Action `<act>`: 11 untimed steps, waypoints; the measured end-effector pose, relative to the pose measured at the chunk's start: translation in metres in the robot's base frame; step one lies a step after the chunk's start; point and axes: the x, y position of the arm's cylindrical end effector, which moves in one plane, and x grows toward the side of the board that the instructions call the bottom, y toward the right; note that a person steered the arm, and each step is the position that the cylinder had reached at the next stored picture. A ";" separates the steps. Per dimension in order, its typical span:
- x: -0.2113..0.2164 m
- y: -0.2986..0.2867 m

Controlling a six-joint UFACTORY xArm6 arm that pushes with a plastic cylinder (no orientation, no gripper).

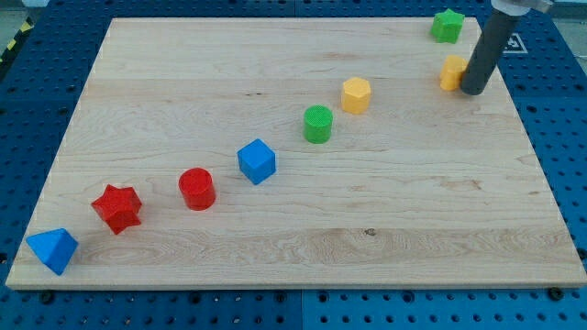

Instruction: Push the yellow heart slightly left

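Blue triangular block (52, 249) lies nearest on the table (367, 229). My tip (473, 90), a jawless end effector holding nothing, touches the yellow heart (451, 71)'s right side; no writing legible.

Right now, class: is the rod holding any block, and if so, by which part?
Nothing is held. My tip has no gripper; it only stands against the right side of the yellow heart, partly hiding it.

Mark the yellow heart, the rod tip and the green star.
yellow heart (450, 71), camera view, its exposed left part beside the rod
my tip (474, 91), camera view, rod's very bottom end, touching the heart's right side
green star (448, 25), camera view, top face
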 end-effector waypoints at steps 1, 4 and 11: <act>-0.004 -0.008; 0.004 0.028; -0.043 -0.022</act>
